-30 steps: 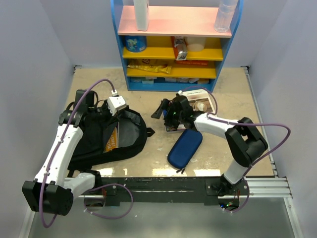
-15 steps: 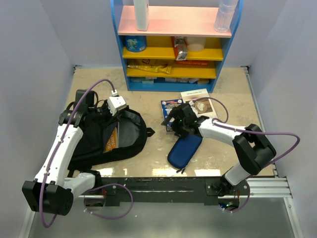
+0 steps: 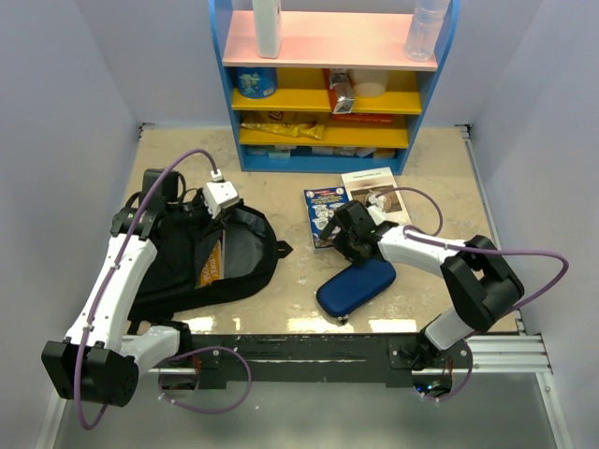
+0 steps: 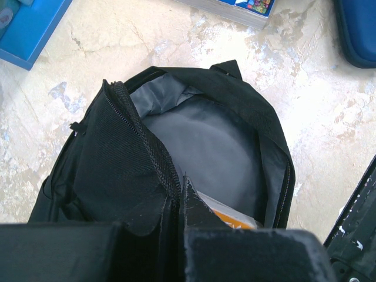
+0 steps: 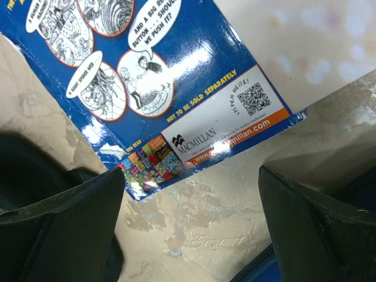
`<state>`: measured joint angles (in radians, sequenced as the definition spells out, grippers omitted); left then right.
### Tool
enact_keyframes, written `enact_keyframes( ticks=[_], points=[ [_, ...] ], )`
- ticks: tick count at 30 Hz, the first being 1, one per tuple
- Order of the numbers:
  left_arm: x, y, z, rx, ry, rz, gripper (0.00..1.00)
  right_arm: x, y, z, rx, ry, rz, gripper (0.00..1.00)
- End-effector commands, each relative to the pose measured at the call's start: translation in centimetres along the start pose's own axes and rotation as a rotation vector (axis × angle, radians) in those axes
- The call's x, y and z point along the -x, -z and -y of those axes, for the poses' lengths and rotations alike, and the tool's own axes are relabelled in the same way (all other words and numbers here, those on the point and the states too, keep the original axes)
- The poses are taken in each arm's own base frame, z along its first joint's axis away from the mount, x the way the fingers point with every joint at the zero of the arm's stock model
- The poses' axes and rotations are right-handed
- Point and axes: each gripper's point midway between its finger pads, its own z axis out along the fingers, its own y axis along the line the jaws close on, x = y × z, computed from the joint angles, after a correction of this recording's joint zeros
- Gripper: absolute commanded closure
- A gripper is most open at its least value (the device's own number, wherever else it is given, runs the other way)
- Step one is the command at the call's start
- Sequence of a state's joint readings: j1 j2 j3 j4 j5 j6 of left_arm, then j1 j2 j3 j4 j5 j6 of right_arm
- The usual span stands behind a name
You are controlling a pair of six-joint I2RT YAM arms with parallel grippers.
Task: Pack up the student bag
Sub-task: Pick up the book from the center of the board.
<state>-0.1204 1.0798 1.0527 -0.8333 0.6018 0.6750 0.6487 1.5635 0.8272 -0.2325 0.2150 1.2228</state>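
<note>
The student bag (image 3: 239,254) is a black backpack lying at the left with its mouth unzipped (image 4: 205,141). An orange-edged book (image 4: 236,218) lies inside it. My left gripper (image 4: 180,197) is shut on the bag's zipper rim and holds the opening up; from above it is at the bag's far edge (image 3: 208,219). A blue comic book (image 5: 147,70) lies on the table right of centre (image 3: 321,208). My right gripper (image 5: 191,194) stands open low over the bare table just past the book's near edge, with nothing between its fingers (image 5: 64,226).
A dark-blue oval pencil case (image 3: 356,285) lies just near-side of my right gripper, its edge at the frame's bottom (image 5: 258,273). A white booklet (image 3: 376,185) lies right of the blue book. A blue shelf unit (image 3: 328,84) with snacks and bottles stands at the back.
My right gripper came down and toward me from over the blue book to its near edge. The pencil case turned to lie flatter. The left arm and the bag stayed put.
</note>
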Motion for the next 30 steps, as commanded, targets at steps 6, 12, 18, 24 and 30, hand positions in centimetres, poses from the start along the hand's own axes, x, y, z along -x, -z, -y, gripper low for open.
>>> enact_keyframes(
  ticks=[6,12,18,24,30],
  points=[
    [2.2,0.5,-0.1,0.002,-0.067,0.077,1.00,3.0,0.3,-4.1,0.051,-0.031,0.091,0.01],
    [2.0,0.5,0.0,0.001,-0.065,0.073,1.00,2.9,-1.7,-4.3,0.033,-0.051,0.085,0.01],
    [2.0,0.5,0.2,-0.002,-0.065,0.071,1.00,4.4,-1.4,-5.0,0.041,-0.083,0.134,0.03],
    [2.0,0.4,0.2,-0.007,-0.065,0.074,1.00,7.2,-0.7,-6.2,0.077,-0.127,0.209,0.06],
    [1.9,0.4,0.4,-0.010,-0.065,0.070,1.00,8.1,-1.7,-7.2,0.071,-0.134,0.233,0.06]
  ],
)
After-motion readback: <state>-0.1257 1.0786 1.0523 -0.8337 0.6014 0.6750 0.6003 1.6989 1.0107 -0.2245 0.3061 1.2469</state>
